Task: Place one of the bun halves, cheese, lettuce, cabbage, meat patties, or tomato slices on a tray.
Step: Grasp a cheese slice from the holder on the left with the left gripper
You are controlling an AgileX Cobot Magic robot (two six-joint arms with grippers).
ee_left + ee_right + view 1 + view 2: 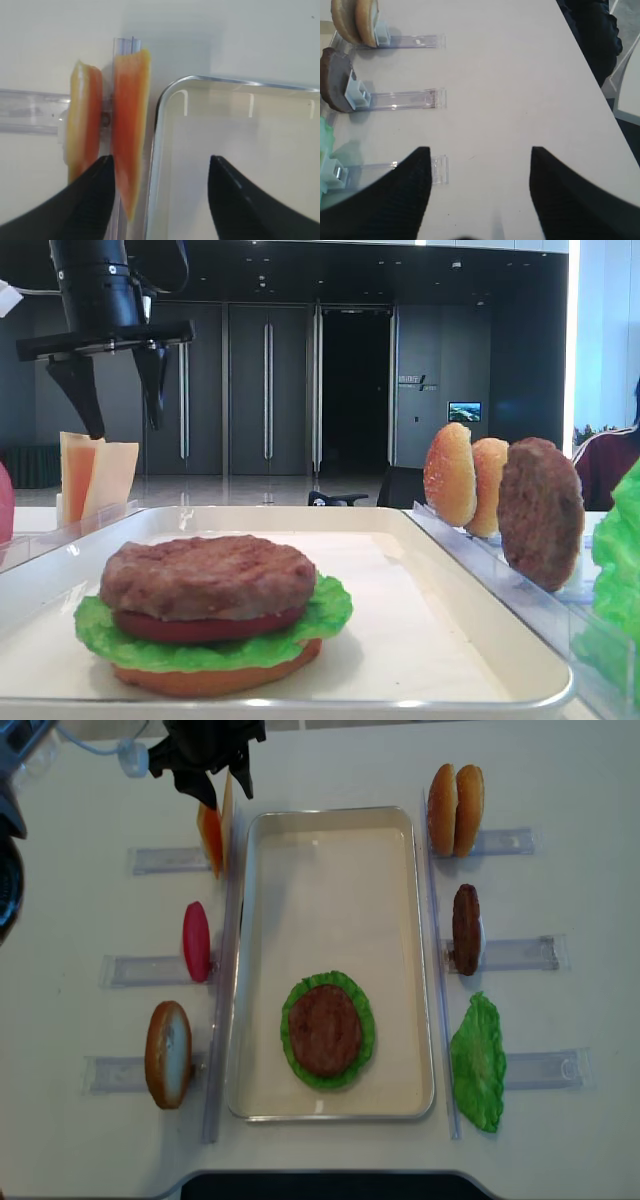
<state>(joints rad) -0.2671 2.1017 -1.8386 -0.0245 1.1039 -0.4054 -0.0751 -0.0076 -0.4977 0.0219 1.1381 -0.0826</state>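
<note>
Your left gripper (pixel 118 390) hangs open above the cheese (pixel 131 125); descend off-centre and both slices may get pinched.

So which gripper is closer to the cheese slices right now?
Left. The left gripper hangs open just above the cheese slices; the right gripper is open over bare table.

Tray (pixel 425 970) centre of worktop (pixel 560 780); stacked patty (pixel 325 1030) inside; cheese (pixel 212 835) left; bun halves (pixel 455 795) right.
</note>
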